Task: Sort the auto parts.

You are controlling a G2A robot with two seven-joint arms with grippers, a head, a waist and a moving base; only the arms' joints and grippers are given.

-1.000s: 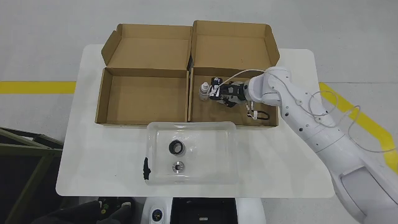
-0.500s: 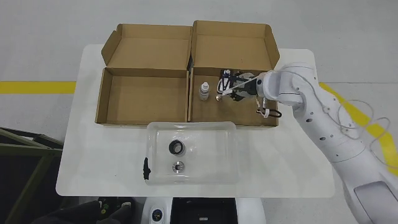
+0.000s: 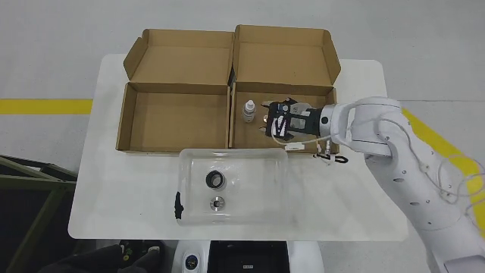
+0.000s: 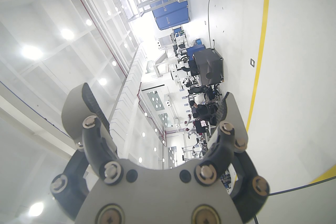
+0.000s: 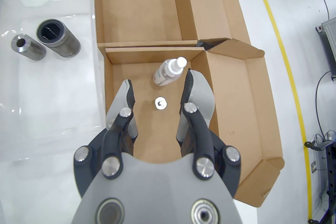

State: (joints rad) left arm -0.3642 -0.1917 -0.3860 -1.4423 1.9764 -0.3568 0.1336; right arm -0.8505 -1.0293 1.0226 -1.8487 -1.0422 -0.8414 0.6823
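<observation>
hanging over the floor of an open cardboard box (image 3: 244, 133), the right pincer (image 3: 267, 120) has its fingers (image 5: 195, 88) spread apart and grips nothing. a small metal washer (image 5: 161, 103) lies flat on the box floor in the gap between those fingers, apart from both. just ahead of the fingertips stands a little clear bottle (image 5: 168, 72) with a white cap, on the same floor and near the box's end wall. beyond that wall, farther ahead of the pincer, sits a second cardboard box (image 3: 174, 117), lid flap up, its side against the first.

off to the pincer's side, past the box's long wall and nearer the robot, is a clear plastic tray (image 3: 276, 197) on the white table (image 3: 106, 159). two metal parts stand in it, close together but not touching: a wide sleeve (image 5: 58, 37) with a dark bore and a thinner bushing (image 5: 27, 47) with a small hole. a scrap of black tape (image 3: 179, 206) sticks to the tray's far rim, well away from the pincer.

the left pincer (image 4: 156, 95) points off into the hall, its fingers wide apart with nothing between them.
</observation>
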